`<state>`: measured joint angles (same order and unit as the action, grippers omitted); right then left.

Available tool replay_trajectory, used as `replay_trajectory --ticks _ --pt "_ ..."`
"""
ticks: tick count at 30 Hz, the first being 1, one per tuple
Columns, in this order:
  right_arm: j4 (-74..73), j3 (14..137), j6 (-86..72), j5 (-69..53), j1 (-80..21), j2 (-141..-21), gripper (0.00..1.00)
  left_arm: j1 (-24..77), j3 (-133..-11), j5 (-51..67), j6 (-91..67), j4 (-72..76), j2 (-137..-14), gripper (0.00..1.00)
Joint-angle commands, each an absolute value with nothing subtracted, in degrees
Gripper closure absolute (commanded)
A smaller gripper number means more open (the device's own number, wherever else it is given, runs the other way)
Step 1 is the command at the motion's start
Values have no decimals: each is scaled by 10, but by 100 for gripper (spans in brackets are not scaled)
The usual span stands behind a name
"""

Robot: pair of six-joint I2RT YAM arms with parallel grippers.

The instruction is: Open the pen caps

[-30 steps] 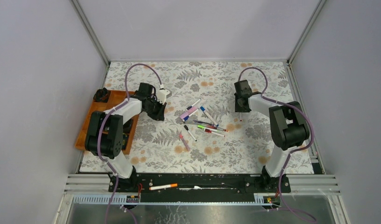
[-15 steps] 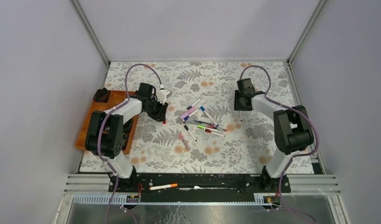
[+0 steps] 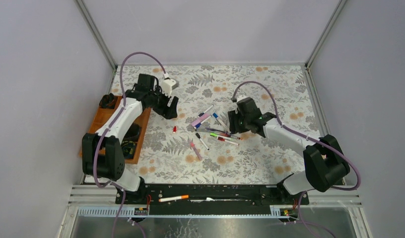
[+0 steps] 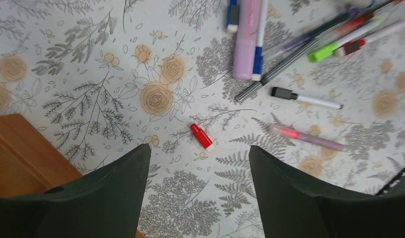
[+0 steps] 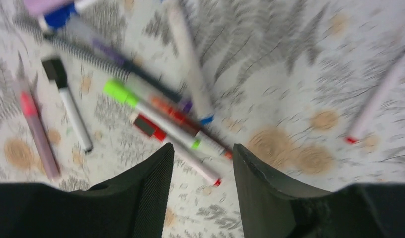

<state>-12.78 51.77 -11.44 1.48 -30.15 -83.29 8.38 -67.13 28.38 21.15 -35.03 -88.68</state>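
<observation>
A loose red pen cap [image 4: 201, 136] lies on the floral cloth just beyond my left gripper [image 4: 199, 148], which is open, holds nothing and hovers above it. From above, the red cap [image 3: 174, 129] sits just in front of the left gripper [image 3: 171, 110]. Several pens [image 3: 213, 126] lie in a pile mid-table, among them a thick pink highlighter [image 4: 246, 39]. My right gripper [image 5: 202, 147] stands open and empty over the pile's right side, above a red-capped pen [image 5: 175, 148] and a green-capped pen [image 5: 151, 113]. A white pen with a bare red tip [image 5: 379, 96] lies apart at the right.
A wooden tray [image 3: 99, 124] with dark objects sits at the table's left edge, under the left arm. A black-capped pen [image 4: 304, 99] and a pink pen [image 4: 307, 138] lie near the pile's front. One orange-ended pen [image 3: 173, 198] rests on the front rail.
My left gripper opened and the red cap stayed on the cloth; that arm rose almost straight up. The right arm swung left over the pen pile, its jaws widening.
</observation>
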Motion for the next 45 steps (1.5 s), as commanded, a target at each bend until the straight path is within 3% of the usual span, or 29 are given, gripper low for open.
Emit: replay_trajectory --ticks 1,29,45 --pt "-119 482 -120 -47 -339 -830 47 79 -719 317 217 -444 -854 17" --pt "-101 447 -123 -53 -361 -883 48 79 -743 395 255 -523 -797 11" --pt "-96 454 -166 19 -474 -925 60 79 -769 402 259 -538 -802 10"
